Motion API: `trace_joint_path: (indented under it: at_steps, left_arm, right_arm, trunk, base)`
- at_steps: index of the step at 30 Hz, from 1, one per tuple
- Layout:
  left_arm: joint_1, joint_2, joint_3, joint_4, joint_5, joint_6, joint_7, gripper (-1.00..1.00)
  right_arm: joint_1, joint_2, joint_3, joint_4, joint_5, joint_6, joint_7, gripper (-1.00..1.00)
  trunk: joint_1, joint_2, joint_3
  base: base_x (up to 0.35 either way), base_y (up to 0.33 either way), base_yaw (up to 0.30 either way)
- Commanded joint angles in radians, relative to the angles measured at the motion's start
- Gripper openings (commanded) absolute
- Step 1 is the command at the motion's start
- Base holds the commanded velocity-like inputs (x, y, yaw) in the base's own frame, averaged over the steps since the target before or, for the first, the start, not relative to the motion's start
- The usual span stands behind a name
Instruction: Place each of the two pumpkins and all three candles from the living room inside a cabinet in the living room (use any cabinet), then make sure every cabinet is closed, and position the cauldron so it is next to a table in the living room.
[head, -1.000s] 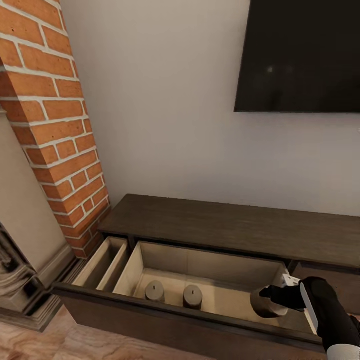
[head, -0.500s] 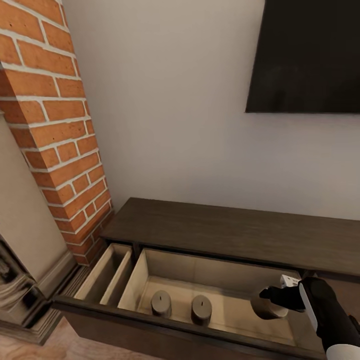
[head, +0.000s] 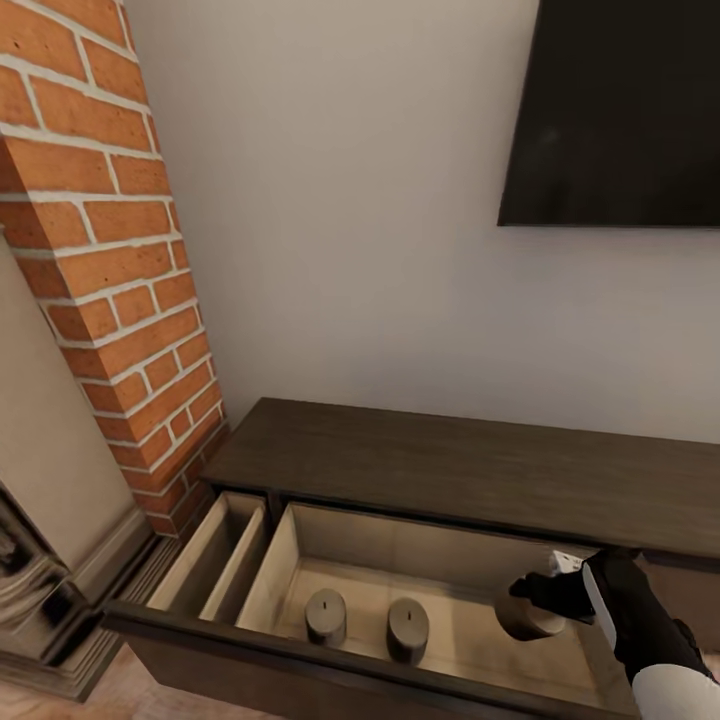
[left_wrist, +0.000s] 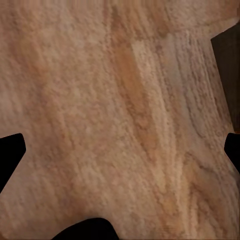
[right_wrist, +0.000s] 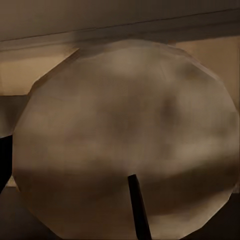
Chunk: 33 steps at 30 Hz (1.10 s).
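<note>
your right gripper (head: 528, 598) is over the right end of the open drawer (head: 290, 545), its dark fingers (head: 535, 588) clenched on a candle (head: 528, 620). that candle hangs tipped on its side above the pale drawer floor, clear of the two others. in the right wrist view the same candle (right_wrist: 125, 140) sits right against the lens, flat top facing you, the dark wick (right_wrist: 137, 205) a thin streak across the top face, with the beige drawer wall behind it.

two more candles stand upright inside the drawer near its front edge: the left one (head: 326, 616) and the one (head: 408, 630) just beside it, apart from each other, each with a tiny wick on top. the held candle is well to the right of both.

the drawer belongs to the cabinet (head: 470, 470), a long low dark-brown unit against the wall. a narrower compartment (head: 215, 550) lies open at the drawer's left, divided off by a beige wall. the dark front panel (head: 250, 650) runs along the bottom of the head view.

left of the cabinet a brick column (head: 110, 250) rises, and below it a pale carved surround (head: 40, 560). a black screen (head: 620, 110) hangs on the wall above the cabinet's right part.

the left wrist view looks onto wooden floor (left_wrist: 110, 115), with a dark edge at one corner. black finger tips (left_wrist: 10, 152) show at both sides of that view, set wide apart, so your left fingers are released and hold nothing.
</note>
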Motion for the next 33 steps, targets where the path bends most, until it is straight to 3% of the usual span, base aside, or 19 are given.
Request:
trace_joint_path:
  at_steps: [1,3,4,13,18,23,30,33]
  left_arm:
    - [0.000,0.000,-0.001,-0.002,0.008,0.003,0.004,1.00]
    - [0.000,0.000,-0.002,-0.002,0.009,0.004,0.004,1.00]
    - [0.000,0.000,-0.002,-0.002,0.009,0.006,0.005,1.00]
    - [0.000,-0.002,-0.003,-0.002,0.009,0.007,0.008,1.00]
    - [0.000,-0.011,0.000,-0.011,0.029,0.009,0.009,1.00]
    - [-0.001,-0.016,0.001,-0.018,0.092,0.015,0.013,1.00]
    - [0.012,-0.016,0.003,-0.061,0.106,0.018,0.014,1.00]
    - [0.044,-0.016,0.004,-0.148,0.107,0.018,0.016,1.00]
  right_arm:
    - [-0.036,0.008,-0.002,0.073,0.003,-0.040,-0.036,-1.00]
    - [-0.063,0.027,-0.003,0.133,0.004,-0.080,-0.070,-1.00]
    - [-0.095,0.044,-0.003,0.216,0.004,-0.131,-0.120,-1.00]
    - [-0.180,0.083,-0.004,0.440,0.005,-0.252,-0.243,-1.00]
    - [-0.188,0.100,-0.004,0.463,0.005,-0.260,-0.275,-1.00]
    - [-0.200,0.122,-0.004,0.480,0.005,-0.262,-0.292,-1.00]
    - [-0.209,0.146,-0.005,0.506,0.005,-0.302,-0.375,-1.00]
    - [-0.211,0.163,-0.005,0.514,0.005,-0.311,-0.417,-1.00]
  trunk:
    - [0.000,0.000,-0.001]
    - [0.000,0.000,-0.001]
    - [0.000,0.000,-0.001]
    - [0.000,0.000,-0.001]
    - [0.000,0.000,-0.001]
    - [0.002,-0.001,-0.016]
    - [0.005,-0.003,-0.043]
    - [0.007,-0.004,-0.055]
  base:
    - [0.182,0.097,0.000]
    - [0.105,0.056,0.000]
    - [0.038,0.020,0.000]
    - [0.010,0.005,0.000]
    - [0.000,0.000,0.000]
    - [0.000,0.000,0.000]
    - [0.000,0.000,0.000]
    - [0.000,0.000,0.000]
